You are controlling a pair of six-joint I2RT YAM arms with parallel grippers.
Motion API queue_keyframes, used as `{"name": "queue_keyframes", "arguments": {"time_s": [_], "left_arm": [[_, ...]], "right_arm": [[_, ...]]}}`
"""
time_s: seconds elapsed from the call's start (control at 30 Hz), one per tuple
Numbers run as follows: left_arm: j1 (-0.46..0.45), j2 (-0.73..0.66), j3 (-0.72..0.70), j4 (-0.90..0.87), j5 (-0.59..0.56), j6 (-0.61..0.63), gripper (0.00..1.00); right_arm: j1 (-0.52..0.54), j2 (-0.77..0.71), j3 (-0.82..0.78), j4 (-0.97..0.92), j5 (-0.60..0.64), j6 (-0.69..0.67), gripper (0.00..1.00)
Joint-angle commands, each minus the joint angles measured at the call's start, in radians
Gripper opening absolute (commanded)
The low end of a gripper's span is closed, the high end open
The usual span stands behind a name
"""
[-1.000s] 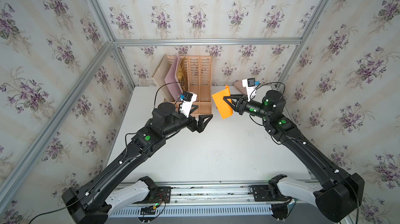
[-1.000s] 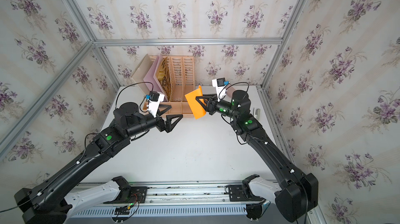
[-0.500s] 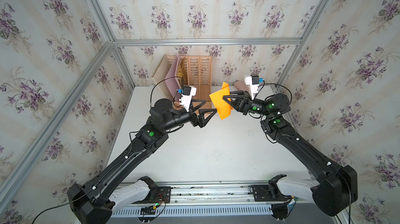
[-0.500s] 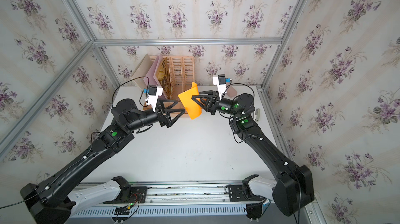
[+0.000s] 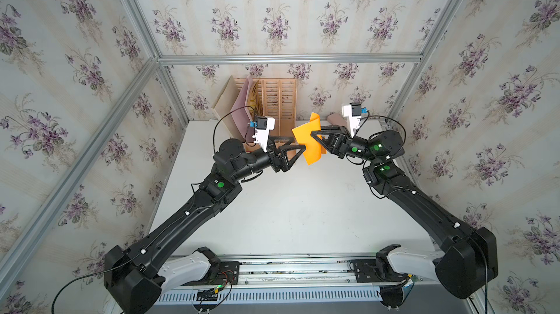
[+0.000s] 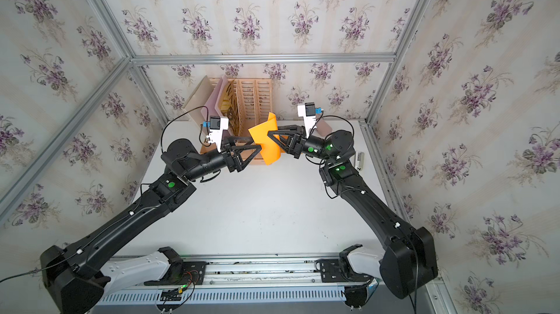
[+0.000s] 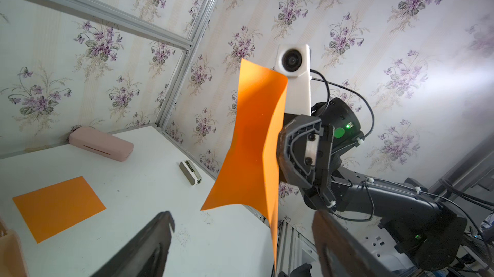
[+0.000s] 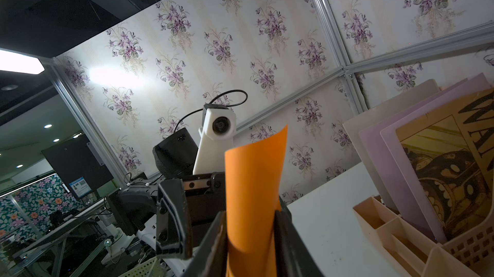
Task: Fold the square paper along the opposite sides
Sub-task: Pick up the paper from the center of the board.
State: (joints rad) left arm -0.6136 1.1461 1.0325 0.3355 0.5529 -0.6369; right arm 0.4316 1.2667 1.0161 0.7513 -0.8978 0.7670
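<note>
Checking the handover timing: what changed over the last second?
The right gripper, still shut on the orange paper, shifted it slightly toward the left arm. The left gripper rose to meet it, and its open jaws now straddle the paper's edge. The file rack stayed put.

The space is enclosed by walls (image 5: 272, 9) papered in pale stripes with sprays of purple flowers. The panels are joined by aluminium profiles (image 5: 288, 58). A white counter (image 5: 288, 206) is set inside the enclosure, and faint dark specks are seen on it. A beige slatted file rack (image 6: 254, 97) is placed against the back wall, with flat boards leaned in it. In the right wrist view, a bright ceiling light (image 8: 21, 65), small round spotlights (image 8: 48, 126), a dark screen (image 8: 77, 166) and a flower-printed partition (image 8: 26, 203) are seen beyond the enclosure, where the room is dimly lit.
</note>
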Motion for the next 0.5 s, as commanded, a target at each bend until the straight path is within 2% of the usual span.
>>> {"name": "queue_keyframes", "arguments": {"time_s": [0.0, 0.07, 0.27, 0.47], "left_arm": [[0.001, 0.009, 0.008, 0.09, -0.002, -0.016, 0.72], [0.0, 0.015, 0.008, 0.114, 0.0, -0.026, 0.65], [0.0, 0.024, 0.011, 0.138, 0.001, -0.035, 0.56], [0.0, 0.028, 0.012, 0.15, -0.006, -0.035, 0.42]], "right_arm": [[0.006, 0.009, 0.019, -0.017, 0.018, 0.004, 0.33], [0.01, 0.016, 0.024, -0.024, 0.022, 0.005, 0.33], [0.021, 0.032, 0.039, -0.044, 0.03, 0.002, 0.33], [0.03, 0.042, 0.047, -0.049, 0.031, 0.004, 0.33]]}}
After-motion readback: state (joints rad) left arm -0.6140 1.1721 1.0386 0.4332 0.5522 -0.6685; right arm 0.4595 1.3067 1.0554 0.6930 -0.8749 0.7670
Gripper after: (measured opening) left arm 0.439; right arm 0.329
